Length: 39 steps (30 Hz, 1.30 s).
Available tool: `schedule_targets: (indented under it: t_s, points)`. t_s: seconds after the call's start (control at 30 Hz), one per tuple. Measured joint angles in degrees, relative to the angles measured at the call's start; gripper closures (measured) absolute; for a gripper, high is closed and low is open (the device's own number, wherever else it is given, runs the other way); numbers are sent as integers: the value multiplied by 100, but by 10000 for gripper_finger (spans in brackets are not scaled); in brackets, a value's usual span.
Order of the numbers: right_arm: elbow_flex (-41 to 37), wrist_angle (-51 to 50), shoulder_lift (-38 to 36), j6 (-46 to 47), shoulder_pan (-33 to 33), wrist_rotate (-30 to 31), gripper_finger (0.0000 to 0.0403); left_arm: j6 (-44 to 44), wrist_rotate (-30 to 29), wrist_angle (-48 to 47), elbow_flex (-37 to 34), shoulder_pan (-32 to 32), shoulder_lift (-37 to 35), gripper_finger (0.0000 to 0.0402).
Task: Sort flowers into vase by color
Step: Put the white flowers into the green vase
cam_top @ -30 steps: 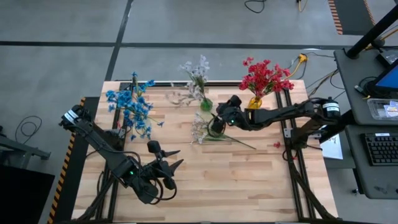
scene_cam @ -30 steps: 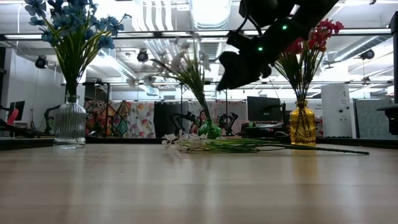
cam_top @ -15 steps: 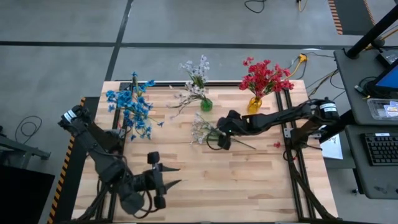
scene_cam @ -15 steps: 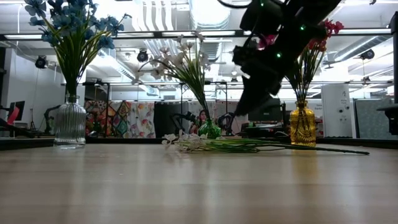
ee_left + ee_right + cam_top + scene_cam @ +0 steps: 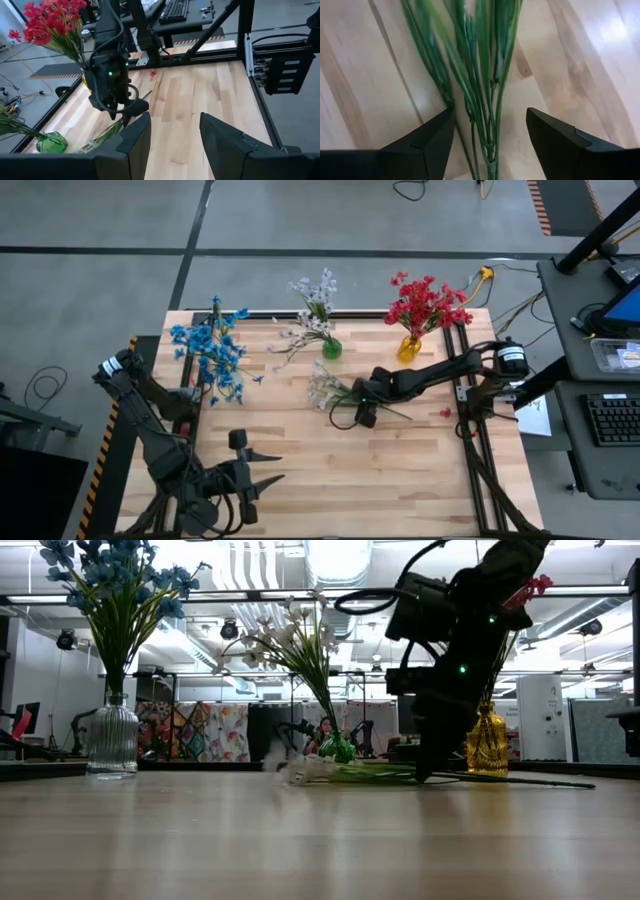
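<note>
Tool of the right arm (image 5: 362, 409) is lowered onto the bench (image 5: 400, 470), fingers spread to either side of the green stems of a loose white spray (image 5: 322, 388) lying flat near the bench's middle, just ahead of the green vase (image 5: 332, 348). Nothing is pinched yet. The blue flowers (image 5: 210, 352), the white bunch (image 5: 315, 298) and the red bunch (image 5: 425, 304) stand in separate vases along the far edge. The spray is judged light, thin and springy, its blossoms easily crushed; hold is best taken across the bundled stems, away from the blossoms. The left tool (image 5: 250, 477), spread and empty, waits near the bench's near-left corner.
</note>
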Motion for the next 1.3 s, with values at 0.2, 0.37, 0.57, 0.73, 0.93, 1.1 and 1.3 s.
schedule_targets:
  t_s: [0.2,0.37,0.57,0.73,0.93,1.1,1.3]
  points:
    - [5,59,124,70,2,-41,212,1,0,-18,-2,-5,0,247]
    - [5,30,129,169,0,-85,294,2,0,-29,-2,-5,2,247]
    - [3,10,133,259,0,-103,385,2,2,-30,-4,-3,2,247]
    - [-24,-45,-20,424,83,-229,389,2,3,-96,-7,-3,2,247]
    - [-112,839,-456,540,356,-226,389,2,2,-119,-9,-3,2,247]
    - [-378,2018,-643,560,719,145,390,2,4,-159,-11,-3,2,247]
    - [-628,3068,-658,468,1146,855,390,2,4,-158,-13,-3,4,247]
